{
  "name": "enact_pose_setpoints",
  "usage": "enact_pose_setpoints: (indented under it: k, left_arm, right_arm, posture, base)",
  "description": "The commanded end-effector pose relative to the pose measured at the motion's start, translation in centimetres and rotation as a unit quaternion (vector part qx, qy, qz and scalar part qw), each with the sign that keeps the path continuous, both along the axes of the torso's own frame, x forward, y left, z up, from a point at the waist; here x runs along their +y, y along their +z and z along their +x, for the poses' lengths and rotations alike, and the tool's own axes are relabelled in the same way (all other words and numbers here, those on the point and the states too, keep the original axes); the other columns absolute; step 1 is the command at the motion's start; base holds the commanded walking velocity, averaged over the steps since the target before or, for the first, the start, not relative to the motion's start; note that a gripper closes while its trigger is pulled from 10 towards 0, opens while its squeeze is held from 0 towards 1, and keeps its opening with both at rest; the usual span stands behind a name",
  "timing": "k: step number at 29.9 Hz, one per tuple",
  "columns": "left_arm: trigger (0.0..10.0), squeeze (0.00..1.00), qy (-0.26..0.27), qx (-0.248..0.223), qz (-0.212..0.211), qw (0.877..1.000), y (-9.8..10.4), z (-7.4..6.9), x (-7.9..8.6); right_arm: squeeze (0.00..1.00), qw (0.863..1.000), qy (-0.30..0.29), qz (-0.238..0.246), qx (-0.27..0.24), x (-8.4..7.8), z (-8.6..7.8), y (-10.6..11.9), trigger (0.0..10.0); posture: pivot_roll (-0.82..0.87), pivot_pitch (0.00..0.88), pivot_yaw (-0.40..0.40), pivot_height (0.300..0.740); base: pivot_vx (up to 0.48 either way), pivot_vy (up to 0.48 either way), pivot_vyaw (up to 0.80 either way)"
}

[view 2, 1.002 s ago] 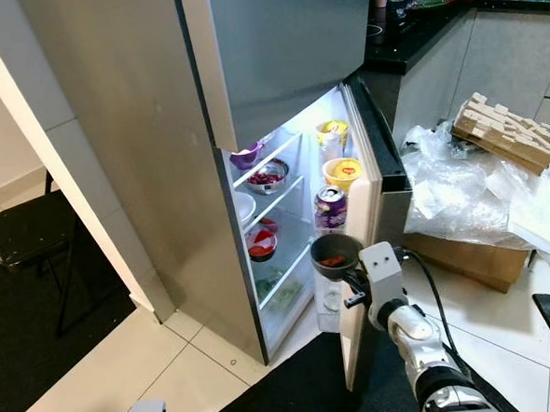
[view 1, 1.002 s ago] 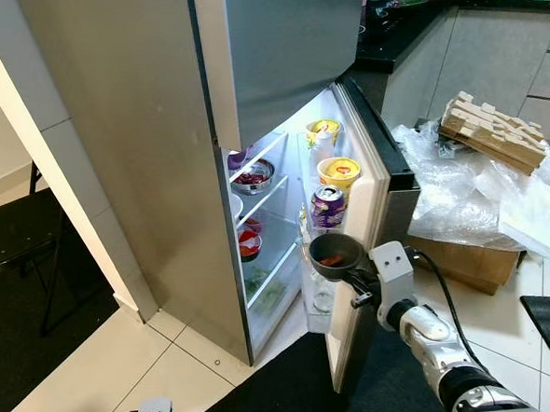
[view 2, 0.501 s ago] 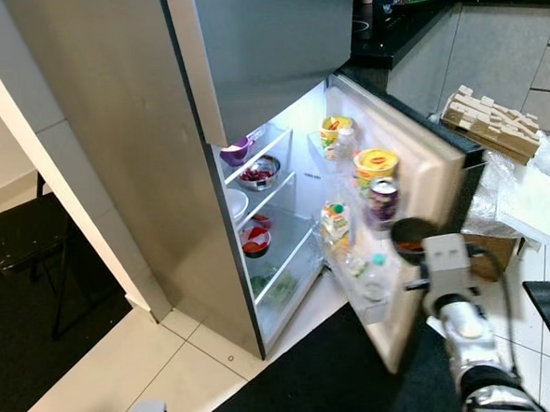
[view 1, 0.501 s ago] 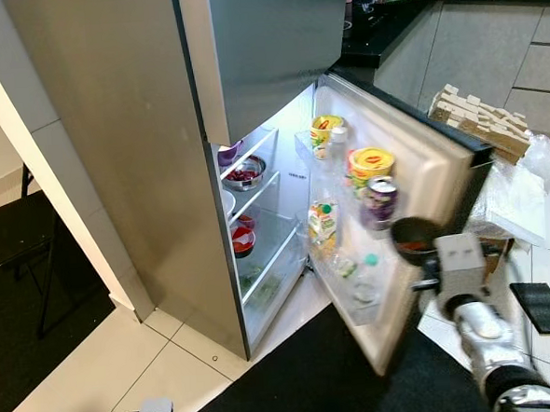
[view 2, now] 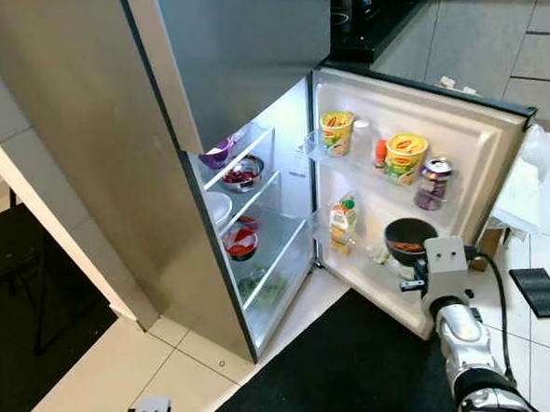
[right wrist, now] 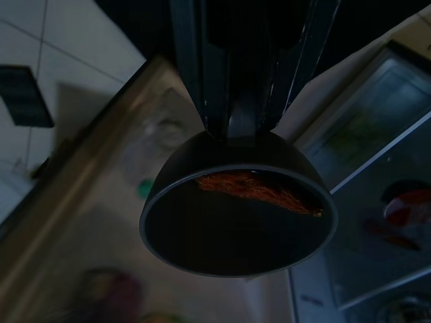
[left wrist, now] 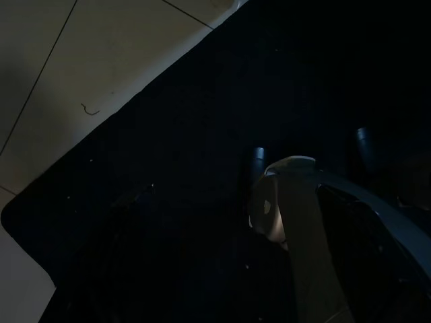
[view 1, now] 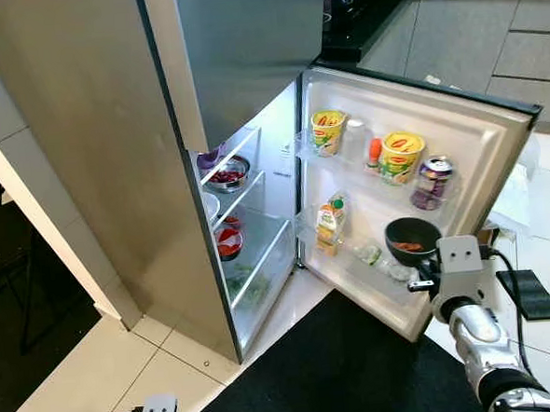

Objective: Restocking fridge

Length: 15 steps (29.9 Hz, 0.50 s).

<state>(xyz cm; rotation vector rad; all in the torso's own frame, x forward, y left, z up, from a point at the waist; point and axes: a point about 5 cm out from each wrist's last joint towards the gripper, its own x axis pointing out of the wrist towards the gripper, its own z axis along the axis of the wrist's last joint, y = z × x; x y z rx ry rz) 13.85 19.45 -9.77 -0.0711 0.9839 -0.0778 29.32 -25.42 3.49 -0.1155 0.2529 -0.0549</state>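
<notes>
A dark bowl (view 1: 412,239) with reddish food is held by the right gripper (right wrist: 236,131), whose fingers are clamped on the bowl's short handle. It is kept in front of the open fridge door (view 1: 481,137), at 3 o'clock from a juice carton (view 1: 328,224). For the left gripper (left wrist: 306,151), the fingers' state cannot be told.

The open fridge door (view 1: 458,148) racks carry two yellow tubs (view 1: 402,155), a purple can (view 1: 430,182) and a juice carton (view 1: 328,225); inner glass shelves (view 1: 258,240) hold bowls of red food (view 1: 225,175).
</notes>
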Motion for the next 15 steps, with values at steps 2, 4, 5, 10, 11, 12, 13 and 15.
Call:
enact_pose_setpoints:
  k: [2,4,5,10,11,12,13,15]
  left_arm:
    - [10.0,0.00,-0.001,0.007,-0.011,1.000,-0.1,-0.2,-0.6]
    - [10.0,0.00,0.003,0.009,-0.018,1.000,-0.2,-0.2,-0.7]
    - [10.0,0.00,0.005,0.010,-0.019,1.000,-0.2,-0.2,-0.7]
    - [10.0,0.00,0.006,0.012,-0.023,1.000,-0.2,-0.2,-0.8]
    - [10.0,0.00,0.005,0.012,-0.024,1.000,-0.2,-0.1,-0.9]
    - [10.0,0.00,0.005,0.012,-0.024,1.000,-0.2,-0.1,-0.9]
    - [10.0,0.00,0.003,0.012,-0.024,1.000,-0.2,0.0,-0.9]
    - [10.0,0.00,0.002,0.011,-0.024,1.000,-0.2,0.0,-0.9]
  right_arm:
    - [0.00,0.999,0.033,0.011,0.021,1.7,-0.4,-1.2,10.0]
    - [0.00,0.998,0.061,0.023,0.028,3.3,-0.6,-1.8,10.0]
    - [0.00,0.997,0.071,0.027,0.027,3.8,-0.6,-1.9,10.0]
    - [0.00,0.990,0.130,0.043,0.023,5.9,-0.5,-1.9,10.0]
    - [0.00,0.989,0.142,0.039,0.024,6.3,-0.5,-1.9,10.0]
    - [0.00,0.988,0.148,0.041,0.024,6.5,-0.4,-1.9,10.0]
    - [0.00,0.987,0.151,0.042,0.023,6.7,-0.3,-1.9,10.0]
    - [0.00,0.987,0.155,0.044,0.023,6.9,-0.3,-1.8,10.0]
  posture:
    - [-0.10,0.000,0.007,0.740]
    - [-0.09,0.000,0.006,0.740]
    - [-0.09,0.000,0.006,0.740]
    - [-0.09,0.000,0.009,0.740]
    - [-0.09,0.000,0.009,0.740]
    - [-0.09,0.000,0.010,0.740]
    - [-0.09,0.000,0.010,0.740]
    - [-0.09,0.000,0.009,0.740]
  base:
    - [0.000,0.000,0.00]
    - [0.000,0.000,0.00]
    - [0.000,0.000,0.00]
    - [0.000,0.000,0.16]
    - [0.000,0.000,0.80]
    - [0.000,0.000,0.80]
    - [0.000,0.000,0.80]
    - [0.000,0.000,0.80]
